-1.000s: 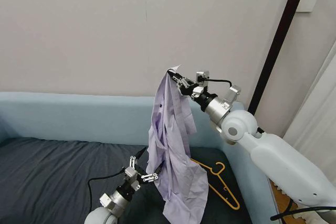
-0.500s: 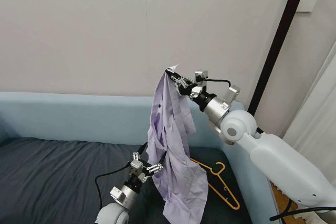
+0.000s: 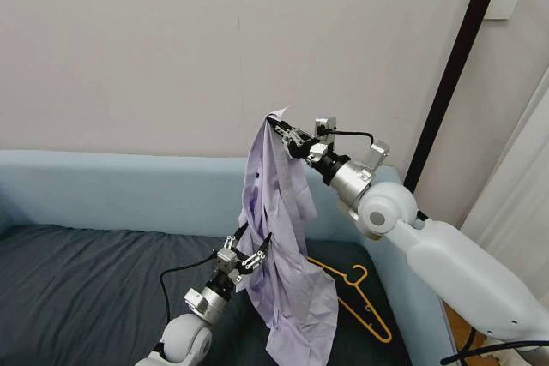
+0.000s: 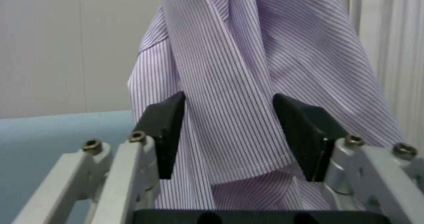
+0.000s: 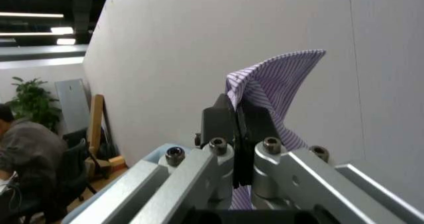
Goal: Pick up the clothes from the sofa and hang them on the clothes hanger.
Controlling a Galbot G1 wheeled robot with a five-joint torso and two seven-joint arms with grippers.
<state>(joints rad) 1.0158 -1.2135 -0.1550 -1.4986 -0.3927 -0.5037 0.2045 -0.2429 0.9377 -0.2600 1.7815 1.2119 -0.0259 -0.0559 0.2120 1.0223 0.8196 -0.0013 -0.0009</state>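
Sofa (image 3: 86,203): light blue back, dark seat. Left gripper (image 3: 250,250) is raised off the seat with jaws half closed. In the left wrist view (image 4: 229,134) a fold of the striped shirt (image 4: 225,60) hangs between the pads (image 4: 169,129), not clamped. Shirt (image 3: 283,237) drapes straight down from the right gripper (image 3: 283,132), hem below the left gripper. Right gripper is up high in front of the wall, jaws pinched tight on the shirt's top corner (image 5: 278,80). Orange hanger (image 3: 360,297) lies flat on the seat, below the right gripper and just beside the shirt hem. Dark pole (image 3: 450,75) stands beyond the right arm.
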